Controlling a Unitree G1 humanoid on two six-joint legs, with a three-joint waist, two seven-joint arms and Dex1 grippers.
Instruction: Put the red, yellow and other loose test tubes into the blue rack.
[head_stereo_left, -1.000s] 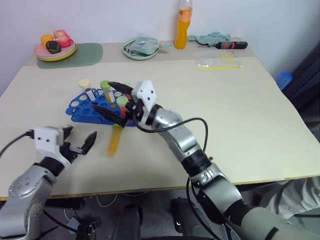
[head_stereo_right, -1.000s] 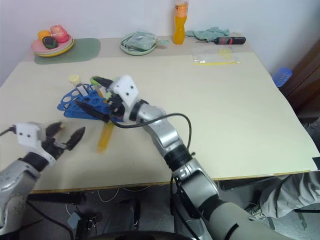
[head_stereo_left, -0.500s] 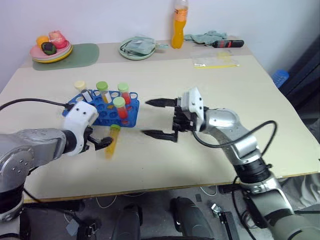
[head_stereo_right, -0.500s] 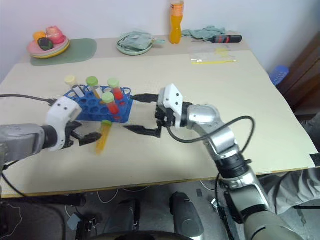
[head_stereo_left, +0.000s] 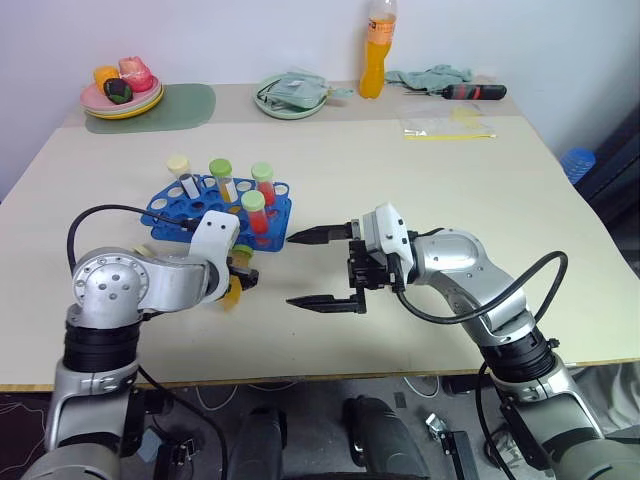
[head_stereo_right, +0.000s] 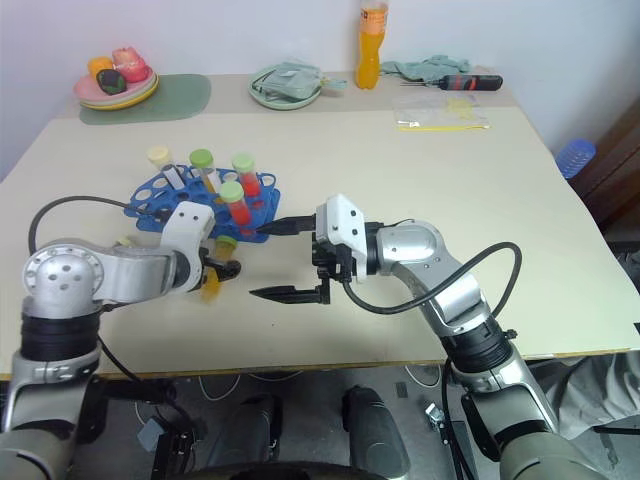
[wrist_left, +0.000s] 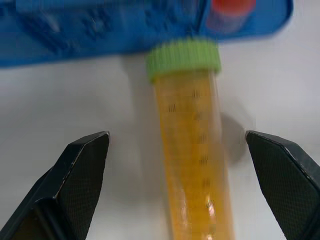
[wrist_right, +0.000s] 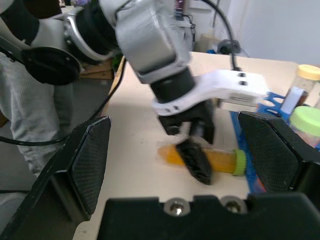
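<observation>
The left gripper (wrist_left: 177, 150) is straddling the yellow tube (wrist_left: 192, 150) lying just beside the rack (head_stereo_left: 170, 215), jaws spread, nothing grasped. The right gripper (head_stereo_left: 322, 268) is hanging open nearby. Next, probably: closing on the tube.

A pale beige table (head_stereo_left: 480, 190) is spread across most of the frame. At the upper left, a stack of pink and yellow plates (head_stereo_left: 122, 101) with toy food is seen beside a green mat (head_stereo_left: 187, 101). A light green plate (head_stereo_left: 290, 96) bearing a folded cloth is placed at the top centre. An orange drink bottle (head_stereo_left: 374, 62) is stood upright just right of it. Further right, a crumpled teal cloth (head_stereo_left: 428, 76) and a red-and-black screwdriver (head_stereo_left: 472, 91) are laid. A clear plastic bag (head_stereo_left: 447, 125) is seen below them.
</observation>
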